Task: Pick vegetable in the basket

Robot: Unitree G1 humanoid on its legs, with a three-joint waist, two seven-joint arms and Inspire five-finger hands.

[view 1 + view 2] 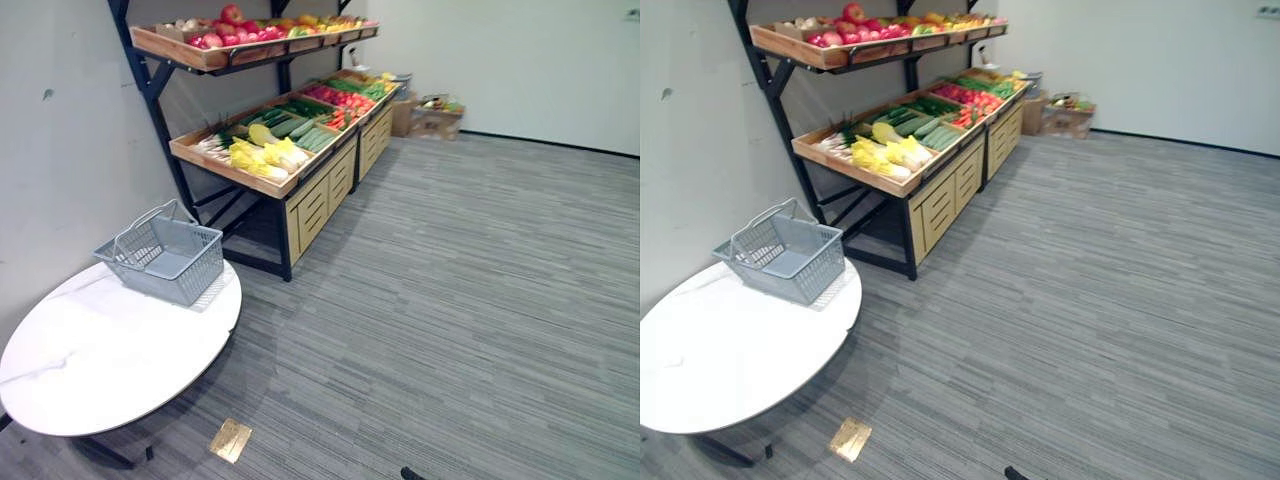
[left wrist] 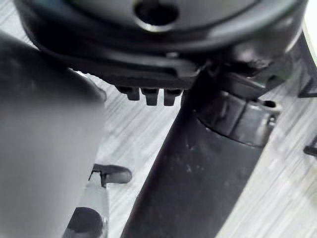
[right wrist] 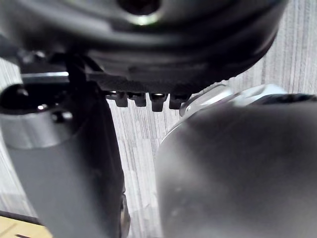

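Near left: a white round table (image 1: 100, 370), with a grey plastic basket (image 1: 185, 275) upright on its far edge, handle lifted, close to the wall.

Beyond the table, along the left wall: a two-tier rack (image 1: 315, 210) on a dark frame, with wooden drawers under it. Laid out on its lower shelf, well apart from the basket: the vegetables (image 1: 262, 152), pale yellow-green heads at the near end, then long green cucumbers (image 1: 305, 130), then red and green produce farther back. On the upper shelf (image 1: 175, 48): red fruit (image 1: 228, 32) and other bright produce. At the far end of the rack, against the wall: cardboard boxes (image 1: 435, 120). On the carpet (image 1: 450, 300) near the table's foot: a small brass floor plate (image 1: 230, 440).

Left hand (image 2: 148, 64) hanging low, pointed down at the carpet, well away from table and rack. Fingertips (image 2: 147, 95) in a short row, close side by side, relaxed, nothing between them.

Right hand (image 3: 163, 64) in the same pose, also above bare carpet. Fingertips (image 3: 157, 101) side by side in a row, slack, holding nothing.
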